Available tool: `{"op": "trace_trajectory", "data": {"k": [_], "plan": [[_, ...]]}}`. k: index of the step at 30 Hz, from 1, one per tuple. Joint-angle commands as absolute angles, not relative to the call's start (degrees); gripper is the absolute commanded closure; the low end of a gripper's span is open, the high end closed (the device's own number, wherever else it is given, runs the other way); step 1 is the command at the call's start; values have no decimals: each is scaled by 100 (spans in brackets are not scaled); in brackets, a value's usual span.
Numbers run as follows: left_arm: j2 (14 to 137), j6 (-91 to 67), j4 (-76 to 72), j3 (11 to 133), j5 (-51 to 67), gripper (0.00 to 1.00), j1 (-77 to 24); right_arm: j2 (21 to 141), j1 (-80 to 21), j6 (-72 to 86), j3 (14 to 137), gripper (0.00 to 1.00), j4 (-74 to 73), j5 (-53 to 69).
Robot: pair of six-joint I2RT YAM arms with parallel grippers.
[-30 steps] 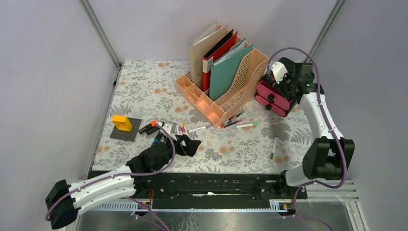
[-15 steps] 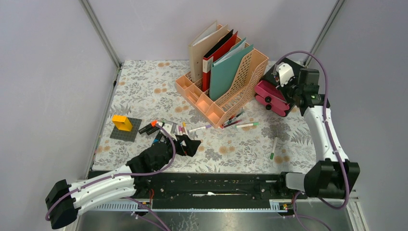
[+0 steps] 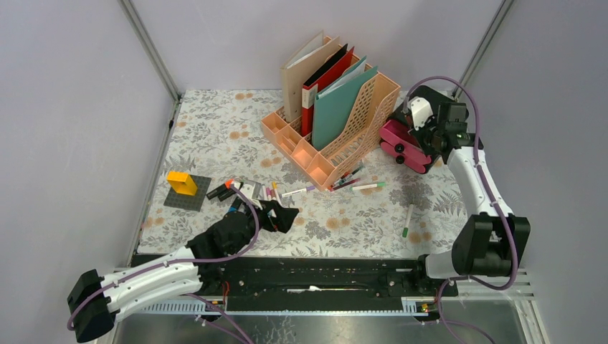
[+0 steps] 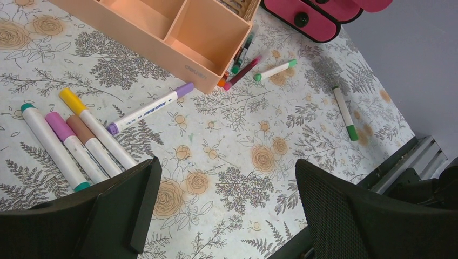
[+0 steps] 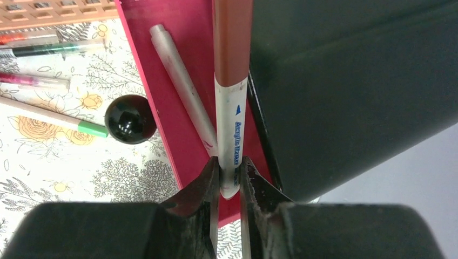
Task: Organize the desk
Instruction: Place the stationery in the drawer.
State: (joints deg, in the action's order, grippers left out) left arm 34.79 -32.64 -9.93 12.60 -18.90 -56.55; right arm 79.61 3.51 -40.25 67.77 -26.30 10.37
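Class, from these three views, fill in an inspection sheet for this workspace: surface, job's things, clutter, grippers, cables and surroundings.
Surface: desk covered by a floral cloth; no spills seen.
Job's things: peach file rack at the back holds folders; pink drawer unit to its right, with a grey pen lying on it.
Clutter: loose markers in front of the rack; green-capped marker alone on the right; yellow block on a grey plate on the left.
Grippers: left gripper open, holding nothing; right gripper shut on a brown-capped marker over the drawer unit.
Cables: right arm's purple cable loops above it; left arm's purple cable loops near its wrist.
Surroundings: grey walls; metal frame rails at the wall corners and along the front.
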Motion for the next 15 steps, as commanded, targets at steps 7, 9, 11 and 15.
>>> {"op": "trace_trajectory", "data": {"k": [7,9,11,15], "plan": [[3318,-3293,-1091,1224,-1986,1,-5625,8281,413,-4060,7078,55,-2881,1006],[3294,-3295,-1074,1222,-1981,1,-5625,8236,413,-4044,7090,47,-2932,1079],[3283,-3289,-1065,1230,-1971,1,-5627,8109,414,-4018,7128,44,-2979,1174],[3267,-3312,-1069,1239,-1945,1,-5627,7775,413,-3944,7257,44,-3095,1349]]}}
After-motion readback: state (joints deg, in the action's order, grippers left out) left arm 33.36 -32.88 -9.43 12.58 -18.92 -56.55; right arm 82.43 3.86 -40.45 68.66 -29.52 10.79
